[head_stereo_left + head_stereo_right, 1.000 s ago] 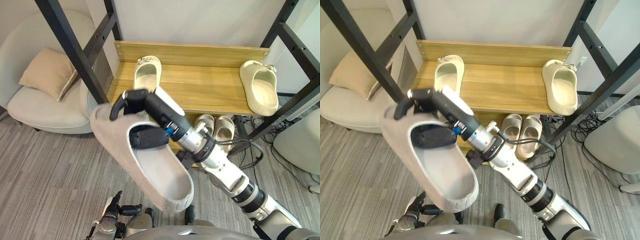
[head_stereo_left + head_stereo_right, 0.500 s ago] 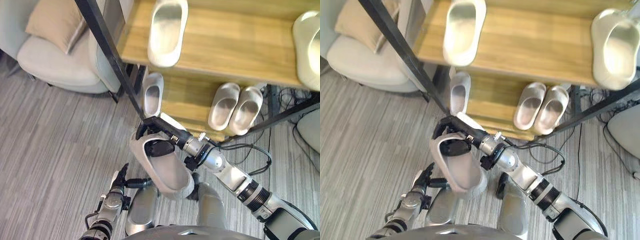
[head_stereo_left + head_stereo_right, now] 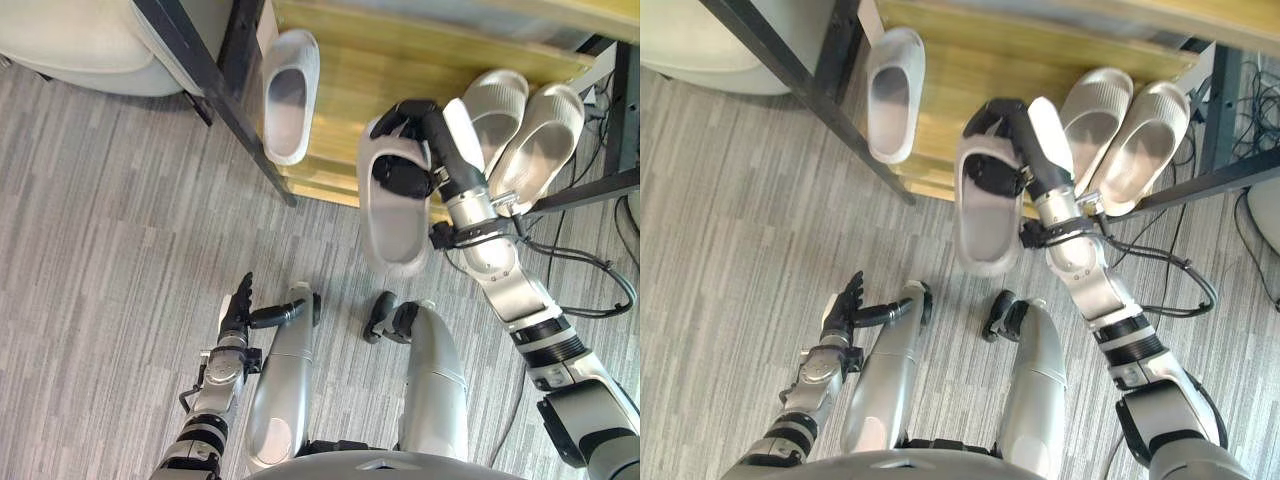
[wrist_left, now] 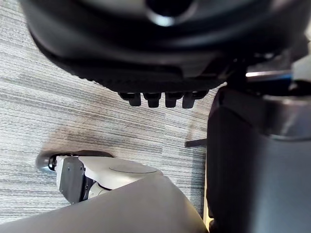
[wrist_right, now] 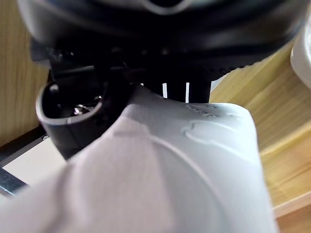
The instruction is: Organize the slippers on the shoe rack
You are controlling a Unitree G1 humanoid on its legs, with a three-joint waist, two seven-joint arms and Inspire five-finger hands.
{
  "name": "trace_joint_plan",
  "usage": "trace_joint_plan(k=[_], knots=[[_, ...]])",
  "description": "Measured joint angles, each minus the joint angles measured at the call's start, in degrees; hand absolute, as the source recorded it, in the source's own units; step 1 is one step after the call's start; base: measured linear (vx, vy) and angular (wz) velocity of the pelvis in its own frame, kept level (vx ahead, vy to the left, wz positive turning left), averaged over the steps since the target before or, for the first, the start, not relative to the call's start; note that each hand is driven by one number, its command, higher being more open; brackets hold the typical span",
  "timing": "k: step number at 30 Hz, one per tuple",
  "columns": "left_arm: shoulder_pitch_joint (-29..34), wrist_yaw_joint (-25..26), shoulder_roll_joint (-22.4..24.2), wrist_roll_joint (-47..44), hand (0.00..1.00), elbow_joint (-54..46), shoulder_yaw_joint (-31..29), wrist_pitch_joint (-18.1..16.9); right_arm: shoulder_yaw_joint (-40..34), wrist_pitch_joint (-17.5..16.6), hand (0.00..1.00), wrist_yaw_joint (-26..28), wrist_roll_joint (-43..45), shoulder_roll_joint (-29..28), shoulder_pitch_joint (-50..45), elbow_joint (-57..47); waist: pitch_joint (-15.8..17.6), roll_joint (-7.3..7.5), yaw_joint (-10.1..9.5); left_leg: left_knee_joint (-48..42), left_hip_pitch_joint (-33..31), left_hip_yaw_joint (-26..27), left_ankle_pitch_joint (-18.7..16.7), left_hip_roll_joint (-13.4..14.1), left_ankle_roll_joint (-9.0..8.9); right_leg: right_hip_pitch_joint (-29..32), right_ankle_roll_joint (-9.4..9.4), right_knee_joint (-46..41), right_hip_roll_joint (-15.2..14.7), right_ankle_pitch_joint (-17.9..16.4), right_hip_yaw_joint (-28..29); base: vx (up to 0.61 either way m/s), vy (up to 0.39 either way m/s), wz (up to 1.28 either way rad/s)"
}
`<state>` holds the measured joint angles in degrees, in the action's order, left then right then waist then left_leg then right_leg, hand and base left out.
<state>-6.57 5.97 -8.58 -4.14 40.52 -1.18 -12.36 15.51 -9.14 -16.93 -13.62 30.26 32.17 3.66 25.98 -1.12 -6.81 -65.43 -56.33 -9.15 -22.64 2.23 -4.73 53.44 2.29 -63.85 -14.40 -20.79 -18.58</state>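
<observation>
Right hand (image 3: 440, 150) curled round grey slipper (image 3: 395, 225): thumb inside, fingers over toe end. Grey slipper up in air at front edge of shoe rack (image 3: 340, 90) low shelf, toe toward rack, heel out over floor. Single slipper (image 3: 288, 95) on rack's left part. Pair of slippers (image 3: 520, 115) on rack's right part. Left hand (image 3: 238, 305) far from rack, fingers straight, holding nothing.

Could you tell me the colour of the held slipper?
The slipper is grey, clearest in the left eye view.

No legible text or signs
</observation>
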Motion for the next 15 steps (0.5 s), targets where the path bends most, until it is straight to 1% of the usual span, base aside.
trace_joint_plan(k=[2,5,8,13,15], knots=[[-1.02,0.04,0.37,-0.13,1.00,-1.07,0.00,-0.02,-0.02,0.54,0.00,-1.33,-0.25,0.25,1.91,0.04,0.14,0.14,-0.97,-1.28,-2.64,-0.61,-0.07,-0.03,-0.30,2.36,0.17,-1.67,-0.62,-0.72,-0.68,-0.03,0.007,0.10],[-1.26,0.76,1.33,-1.20,1.00,-2.75,-0.08,-0.03,-0.01,1.34,0.00,-2.83,-0.83,0.30,5.71,0.84,0.44,0.56,-1.66,-2.12,-5.13,-1.33,0.05,-0.20,-0.75,4.48,0.59,-3.07,-1.38,-1.38,-1.64,-0.01,0.007,0.12],[-1.37,0.80,1.68,-1.67,1.00,-4.11,0.00,-0.03,-0.01,1.82,0.00,-4.53,-1.05,0.30,12.08,5.84,0.53,0.69,-2.40,-2.24,-6.81,-1.90,0.24,-0.25,-1.12,5.81,0.90,-3.40,-1.64,-1.62,-2.42,0.02,0.019,0.08],[-1.46,0.98,1.81,-2.13,1.00,-4.68,0.20,-0.08,0.12,3.11,0.00,-5.80,-1.04,0.31,17.66,12.12,0.62,0.84,-2.58,-2.22,-7.87,-2.43,0.27,-0.92,-1.18,6.09,0.93,-3.84,-2.75,-2.42,-3.57,0.03,0.050,0.14],[-1.58,0.98,2.07,-2.14,1.00,-4.99,0.33,-0.14,0.27,3.72,0.00,-6.22,-1.04,0.30,20.09,14.97,0.63,0.87,-2.66,-2.22,-8.61,-2.54,0.28,-1.66,-1.18,6.70,0.74,-4.39,-3.61,-2.88,-3.78,0.03,0.064,0.17]])
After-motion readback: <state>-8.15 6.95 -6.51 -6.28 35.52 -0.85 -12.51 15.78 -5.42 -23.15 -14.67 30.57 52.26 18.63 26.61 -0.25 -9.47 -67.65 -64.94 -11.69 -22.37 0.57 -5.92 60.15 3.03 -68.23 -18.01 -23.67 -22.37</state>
